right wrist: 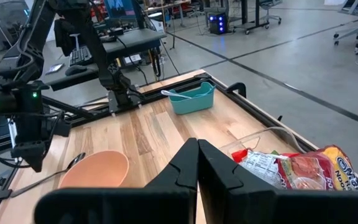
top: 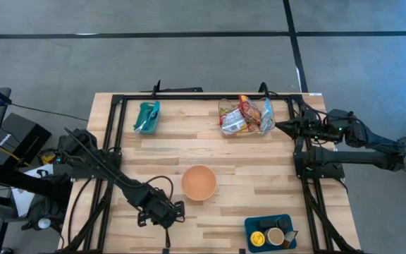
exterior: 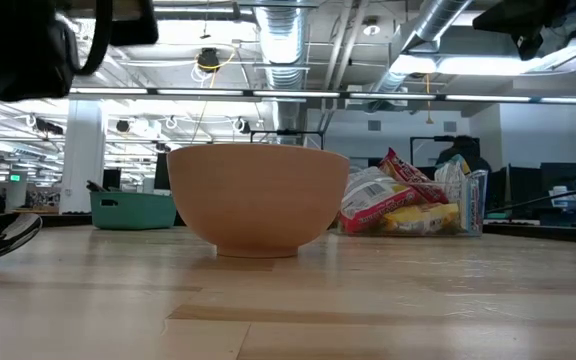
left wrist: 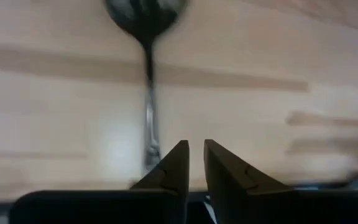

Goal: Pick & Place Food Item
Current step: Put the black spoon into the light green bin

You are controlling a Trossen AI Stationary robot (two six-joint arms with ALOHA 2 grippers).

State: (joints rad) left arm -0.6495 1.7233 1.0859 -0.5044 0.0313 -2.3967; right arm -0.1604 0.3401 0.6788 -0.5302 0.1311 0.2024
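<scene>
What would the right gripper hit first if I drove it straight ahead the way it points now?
Probably the snack packets: the right gripper sits shut at the table's far right edge, pointing at them from close by. Its height is unclear, so it might pass just over them.

I see open surface (top: 259, 159) between the bowl (top: 199, 182) and the far snack bags (top: 245, 116); the teal bin (top: 146, 117) blocks far left, the tray (top: 271, 233) near right.

No legible text anywhere. Printing on the snack packets (top: 245, 116) too small and blurred to read. White lettering on the black box (top: 14, 140) beside the table's left edge likewise unreadable.
</scene>
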